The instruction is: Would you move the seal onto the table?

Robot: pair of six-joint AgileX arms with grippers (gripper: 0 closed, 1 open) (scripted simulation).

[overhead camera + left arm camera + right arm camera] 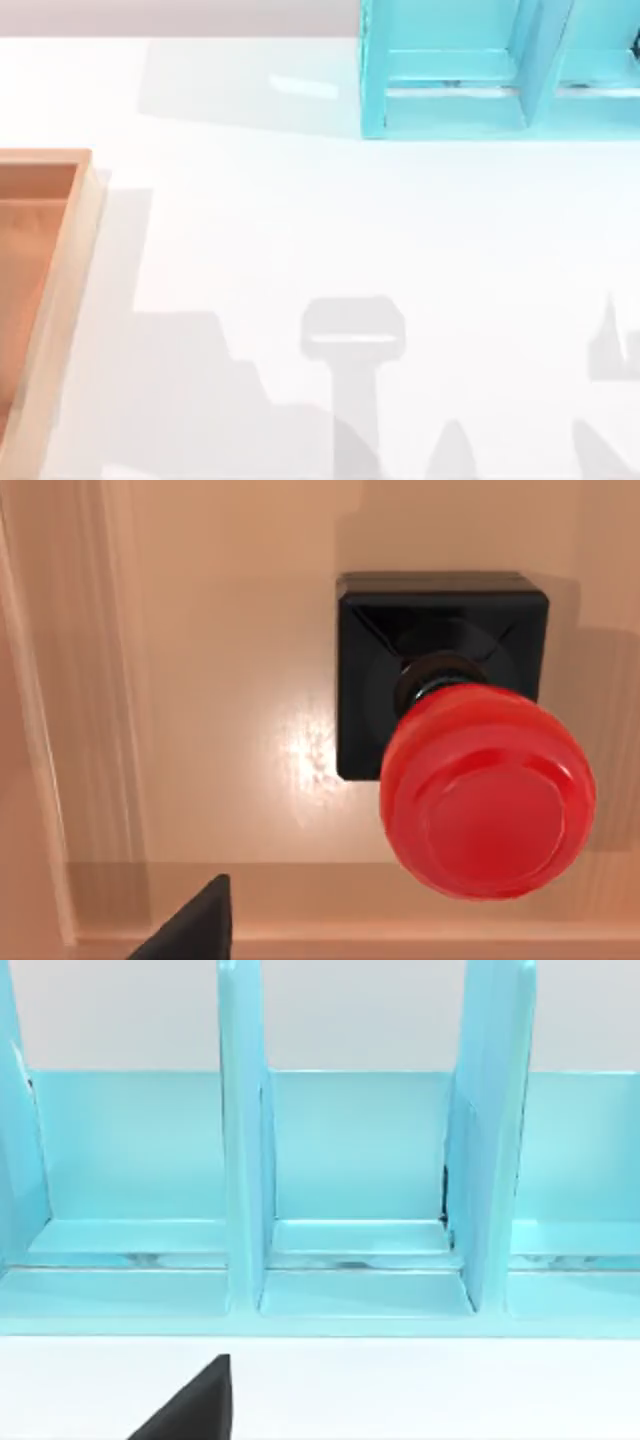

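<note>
While upright, seal (470, 770) in tray (200, 680), under left gripper (195, 930)

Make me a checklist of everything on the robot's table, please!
Surface: white table, bare in the middle, with grey shadows near the front.
Job's things: seal with black base and red knob stands upright in the wooden tray at the table's left edge, not yet on the table.
Clutter: turquoise shelf unit at the back right, compartments hold nothing.
Grippers: left gripper's dark fingertip is above the tray floor, apart from the seal.
Cables: nothing seen.
Surroundings: nothing seen.
</note>
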